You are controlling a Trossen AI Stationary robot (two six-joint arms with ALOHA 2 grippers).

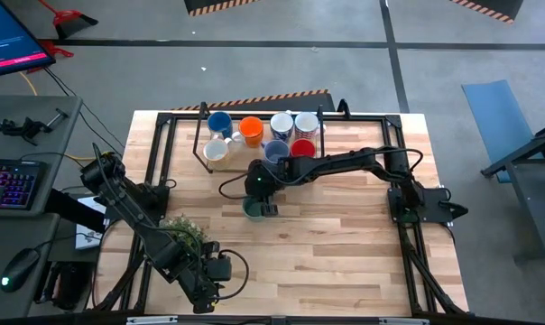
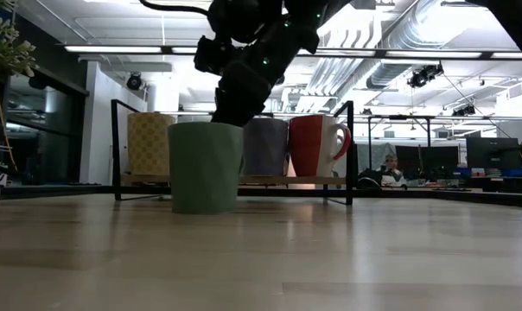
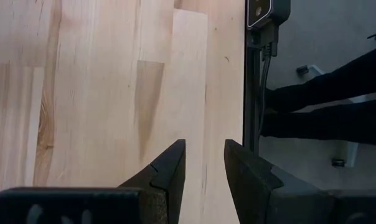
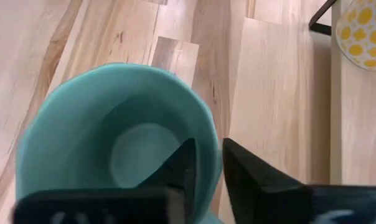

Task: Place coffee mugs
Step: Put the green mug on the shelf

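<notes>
A green mug (image 1: 251, 209) stands upright on its base on the bare wood in front of the rack; the low view shows it too (image 2: 205, 166). My right gripper (image 4: 208, 152) reaches down onto its rim and is closing on it. On the black rack (image 1: 187, 144) at the far side stand a blue mug (image 1: 220, 124), an orange mug (image 1: 251, 129), a white one (image 1: 281, 124), a patterned one (image 1: 306, 124), a cream one (image 1: 217, 151), a slate-blue one (image 1: 275, 151) and a red one (image 1: 302, 148). My left gripper (image 3: 203, 165) hangs open over the near edge. My right gripper is closing on the green mug's wall at the rim (image 4: 208, 134), on the side toward the table's right. One finger (image 4: 182, 165) is inside the mug and the other (image 4: 250, 174) outside. The fingers slant down from above. The mug stands upright with its base on the table (image 2: 205, 207).
A leafy potted plant (image 1: 184, 230) stands near the left arm at the near left. The rack's black frame (image 2: 235, 181) runs just behind the green mug. Bare wood lies in the table's middle and right (image 1: 336, 244).
</notes>
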